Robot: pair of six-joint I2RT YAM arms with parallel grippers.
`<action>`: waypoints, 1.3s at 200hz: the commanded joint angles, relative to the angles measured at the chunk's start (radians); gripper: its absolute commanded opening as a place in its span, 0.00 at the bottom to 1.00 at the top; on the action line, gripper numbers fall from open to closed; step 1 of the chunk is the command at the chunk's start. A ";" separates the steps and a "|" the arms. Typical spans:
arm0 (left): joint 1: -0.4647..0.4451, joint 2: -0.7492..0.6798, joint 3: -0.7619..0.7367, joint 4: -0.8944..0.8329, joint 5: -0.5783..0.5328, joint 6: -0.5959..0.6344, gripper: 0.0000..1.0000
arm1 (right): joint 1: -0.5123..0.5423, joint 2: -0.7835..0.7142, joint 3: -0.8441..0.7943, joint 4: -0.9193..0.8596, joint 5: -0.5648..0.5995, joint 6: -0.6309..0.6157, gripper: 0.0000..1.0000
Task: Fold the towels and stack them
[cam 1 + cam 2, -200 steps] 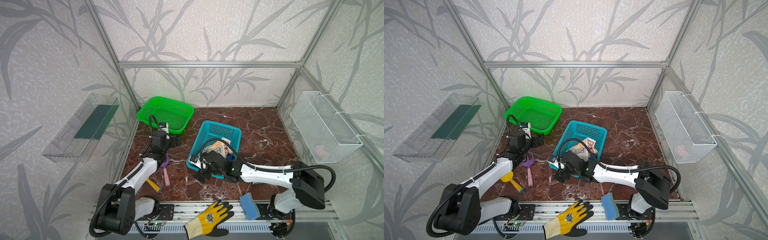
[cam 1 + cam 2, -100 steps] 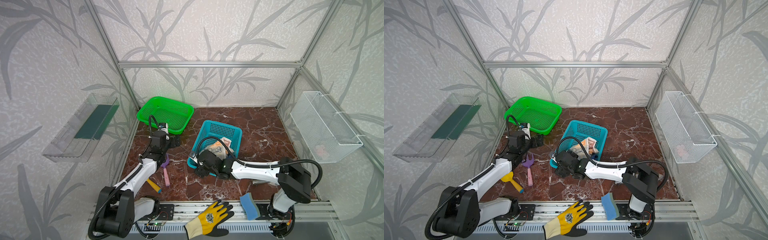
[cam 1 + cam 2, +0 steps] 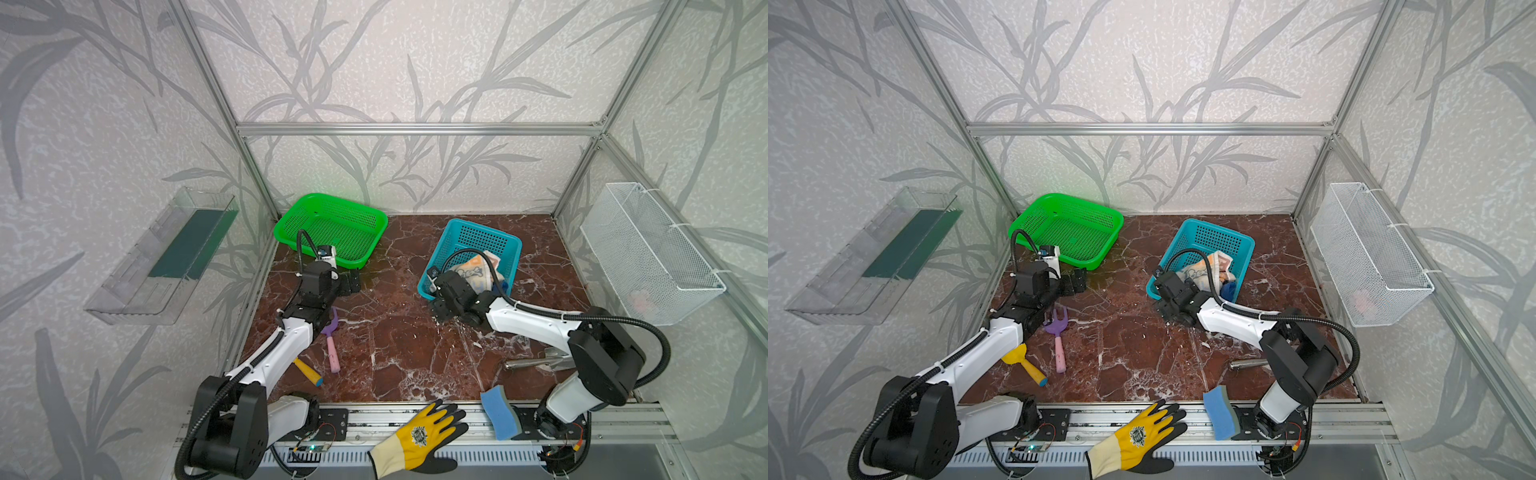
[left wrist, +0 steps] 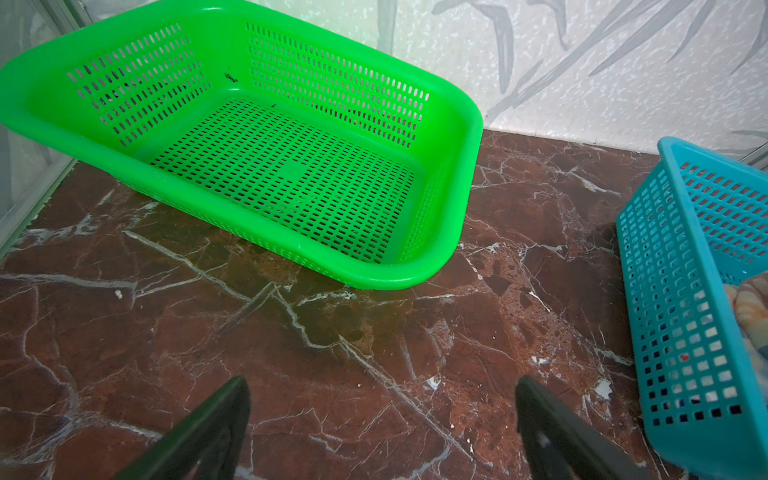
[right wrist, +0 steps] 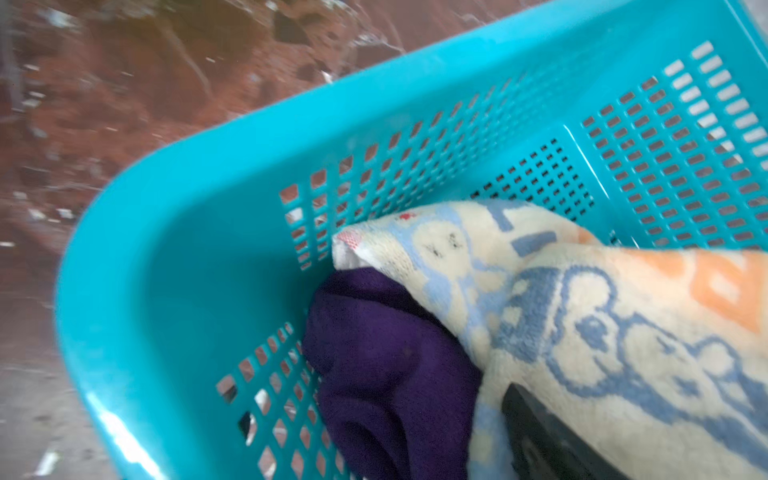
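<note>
Right gripper (image 3: 449,293) is down at the 7 o'clock corner of the teal basket (image 3: 478,241), jaws spread wide. One finger (image 5: 540,432) lies against the cream towel (image 5: 582,332), nothing pinched that I can see, and the other finger is out of shot. All three towels are in that basket, none folded. The cream one is bunched on top, the purple towel (image 5: 374,374) is tucked into a corner under its edge, and a dab of the blue towel (image 3: 1226,289) peeks out at the basket's 4 o'clock. The basket itself sits at 2 o'clock on the marble floor (image 3: 395,332). Over at 10 o'clock the left gripper (image 4: 382,382) hovers with its jaws wide apart above bare floor, gripping nothing, just short of the green basket (image 4: 471,137) at 11. There's a toy rake (image 3: 333,353) at 8 o'clock, a work glove (image 3: 419,436) at 6 on the front rail, and a sponge (image 3: 496,411) at 5.
</note>
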 commanded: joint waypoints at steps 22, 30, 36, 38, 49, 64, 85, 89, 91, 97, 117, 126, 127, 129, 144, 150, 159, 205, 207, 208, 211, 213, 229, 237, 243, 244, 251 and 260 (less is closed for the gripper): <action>-0.003 -0.016 0.005 0.022 -0.008 0.008 0.99 | -0.153 -0.074 -0.003 -0.191 0.102 0.019 0.99; -0.004 -0.012 0.006 0.026 -0.006 0.008 0.99 | -0.184 -0.079 0.003 -0.224 0.104 0.034 0.99; -0.004 -0.011 0.005 0.030 -0.004 0.006 0.99 | -0.207 -0.083 0.005 -0.244 0.105 0.044 0.99; -0.003 -0.009 0.006 0.031 -0.003 0.006 0.99 | -0.213 -0.084 0.006 -0.248 0.106 0.047 0.99; -0.003 -0.003 0.007 0.035 0.002 0.006 0.99 | -0.254 -0.094 0.009 -0.283 0.112 0.069 0.99; -0.003 0.007 0.010 0.040 0.006 0.006 0.99 | -0.289 -0.109 0.010 -0.319 0.123 0.090 0.99; -0.004 0.020 0.010 0.048 0.012 0.005 0.99 | -0.328 -0.132 0.027 -0.397 0.169 0.142 0.99; -0.004 0.022 0.010 0.050 0.012 0.003 0.99 | -0.337 -0.138 0.030 -0.415 0.176 0.152 0.99; -0.003 0.023 0.010 0.051 0.013 0.003 0.99 | -0.341 -0.140 0.032 -0.423 0.177 0.157 0.99; -0.003 0.027 0.010 0.054 0.015 0.001 0.99 | -0.355 -0.150 0.035 -0.441 0.180 0.167 0.99; -0.004 0.045 0.010 0.070 0.026 -0.003 0.99 | -0.390 -0.191 0.035 -0.478 0.202 0.187 0.99; -0.003 0.053 0.010 0.076 0.030 -0.005 0.99 | -0.406 -0.206 0.039 -0.496 0.222 0.195 0.99; -0.004 0.053 0.010 0.076 0.031 -0.006 0.99 | -0.408 -0.208 0.040 -0.498 0.223 0.195 0.99; -0.003 0.057 0.010 0.078 0.032 -0.006 0.99 | -0.412 -0.212 0.040 -0.501 0.223 0.195 0.99; -0.003 0.071 0.008 0.090 0.042 -0.012 0.99 | -0.425 -0.236 0.049 -0.519 0.208 0.187 0.99; -0.003 0.076 0.009 0.095 0.047 -0.013 0.99 | -0.425 -0.247 0.055 -0.525 0.179 0.176 0.99; -0.005 0.084 0.010 0.100 0.052 -0.015 0.99 | -0.424 -0.272 0.068 -0.537 0.109 0.170 0.99; -0.004 0.106 0.010 0.113 0.070 -0.018 0.99 | -0.423 -0.370 0.075 -0.426 -0.078 0.153 0.99; -0.004 0.105 0.010 0.114 0.071 -0.019 0.99 | -0.424 -0.367 0.080 -0.423 -0.072 0.155 0.99; -0.003 0.106 0.010 0.114 0.072 -0.019 0.99 | -0.424 -0.366 0.082 -0.423 -0.068 0.156 0.99; -0.003 0.105 0.010 0.114 0.073 -0.020 0.99 | -0.425 -0.360 0.089 -0.420 -0.058 0.158 1.00; -0.004 0.106 0.010 0.115 0.075 -0.019 0.99 | -0.425 -0.354 0.094 -0.419 -0.052 0.160 1.00; -0.004 0.104 0.010 0.120 0.090 -0.020 0.99 | -0.436 -0.289 0.148 -0.419 -0.005 0.171 0.97; -0.004 0.101 0.008 0.123 0.096 -0.023 0.99 | -0.449 -0.249 0.176 -0.417 0.005 0.174 0.96; -0.004 0.097 0.006 0.125 0.102 -0.024 0.99 | -0.462 -0.217 0.200 -0.425 0.008 0.180 0.94; -0.004 0.096 0.006 0.126 0.103 -0.024 0.99 | -0.465 -0.212 0.205 -0.427 0.008 0.181 0.93; -0.004 0.091 0.003 0.126 0.108 -0.025 0.99 | -0.481 -0.173 0.233 -0.436 0.015 0.185 0.91; -0.004 0.084 -0.001 0.127 0.112 -0.027 0.99 | -0.503 -0.133 0.264 -0.443 0.037 0.195 0.89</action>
